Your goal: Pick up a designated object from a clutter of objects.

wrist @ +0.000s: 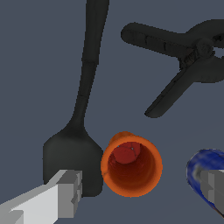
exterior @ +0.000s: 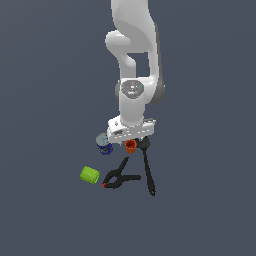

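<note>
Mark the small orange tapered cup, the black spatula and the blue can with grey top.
small orange tapered cup (wrist: pixel 131 165), wrist view, on its inner wall just below the rim.
black spatula (wrist: pixel 70 153), wrist view, on the flat blade.
blue can with grey top (exterior: pixel 104 143), exterior view, on its side wall under the grey top.

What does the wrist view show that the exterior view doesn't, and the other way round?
Only the wrist view: the orange cup's open mouth and red inside up close, sitting between the two open fingers.

Only the exterior view: the lime-green block, the clamp's red tips, the can's grey top, and the white arm above the clutter.

Both: the cup, black spatula, black clamp and blue can, with the gripper over the cup.
</note>
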`<state>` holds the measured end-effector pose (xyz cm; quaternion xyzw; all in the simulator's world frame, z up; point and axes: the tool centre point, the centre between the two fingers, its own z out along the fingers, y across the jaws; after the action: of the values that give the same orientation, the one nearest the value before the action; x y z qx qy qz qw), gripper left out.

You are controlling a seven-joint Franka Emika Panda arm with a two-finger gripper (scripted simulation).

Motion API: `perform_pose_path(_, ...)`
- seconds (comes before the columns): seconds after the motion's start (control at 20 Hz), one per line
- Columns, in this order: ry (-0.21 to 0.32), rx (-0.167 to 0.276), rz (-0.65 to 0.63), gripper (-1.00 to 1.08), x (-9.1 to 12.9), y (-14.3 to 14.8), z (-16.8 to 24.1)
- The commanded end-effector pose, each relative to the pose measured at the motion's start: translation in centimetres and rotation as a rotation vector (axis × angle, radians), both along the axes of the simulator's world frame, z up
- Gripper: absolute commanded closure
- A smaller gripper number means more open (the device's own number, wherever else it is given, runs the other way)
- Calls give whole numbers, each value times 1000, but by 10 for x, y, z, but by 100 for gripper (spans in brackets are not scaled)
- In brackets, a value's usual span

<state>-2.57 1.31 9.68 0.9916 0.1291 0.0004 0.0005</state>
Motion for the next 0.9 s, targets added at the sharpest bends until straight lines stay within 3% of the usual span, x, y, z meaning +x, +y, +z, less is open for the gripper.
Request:
perform_pose_path(0.0,0,1,9,-92,-3,1,-6)
perform_pose_path(0.4,2,1,10,-92,-4,1,-12)
perform_pose_path(0.85,1,1,12,-92,-5,1,-49)
